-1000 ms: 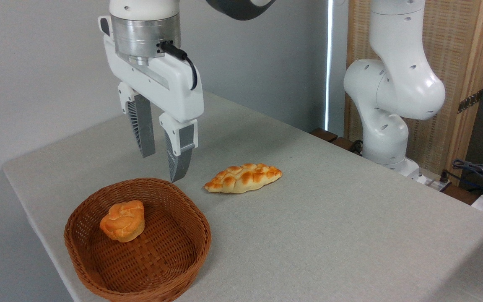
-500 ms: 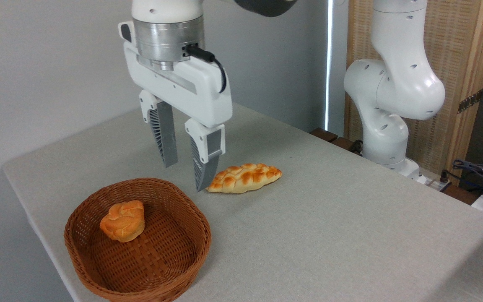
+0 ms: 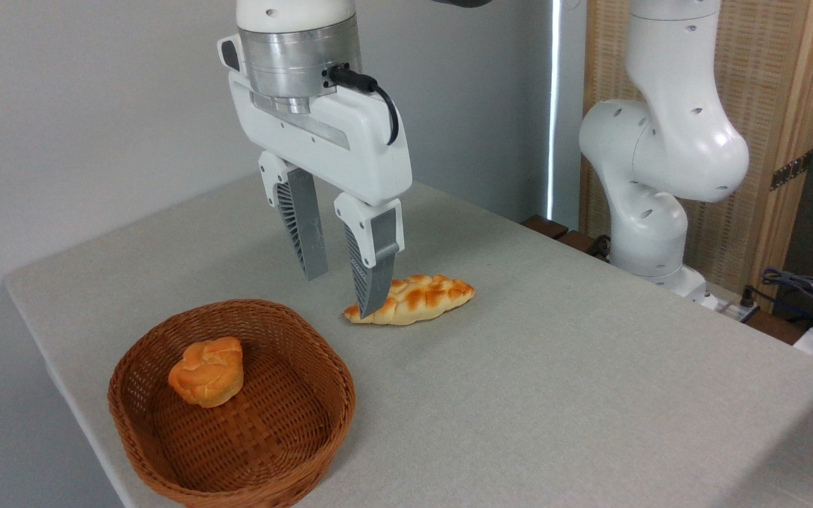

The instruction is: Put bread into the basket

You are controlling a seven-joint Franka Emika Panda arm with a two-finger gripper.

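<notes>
A white robot arm's two-finger gripper [image 3: 341, 291] hangs above a table [image 3: 555, 367] covered in pale grey cloth, its grey ribbed fingers [image 3: 305, 233] pointing down and standing apart with nothing between them. The nearer fingertip overlaps, in this view, the left pointed end of a long, flat, braided golden loaf [image 3: 413, 299] that lies on the cloth near the middle of the table; whether the tip touches the loaf cannot be told.

At about seven o'clock from the gripper sits a shallow oval wicker basket [image 3: 308, 423] of reddish-brown woven strips, close to the table's near left edge. Inside it, toward the nine o'clock side of its floor, rests the bread of the task: a small round orange-golden bun [image 3: 207, 371] with a knotted, swirled top and a paler base. The bun stands upright, well apart from the gripper. The braided loaf lies outside the basket, at about one o'clock from it, not touching the rim.

At three o'clock from the gripper, past the far right edge of the table, rise the arm's thick white base joints [image 3: 653, 155], with a light wooden woven screen [image 3: 766, 92] behind them. Dark cables [image 3: 802, 289] trail at the far right edge. A plain grey wall [image 3: 82, 106] fills the background on the left.
</notes>
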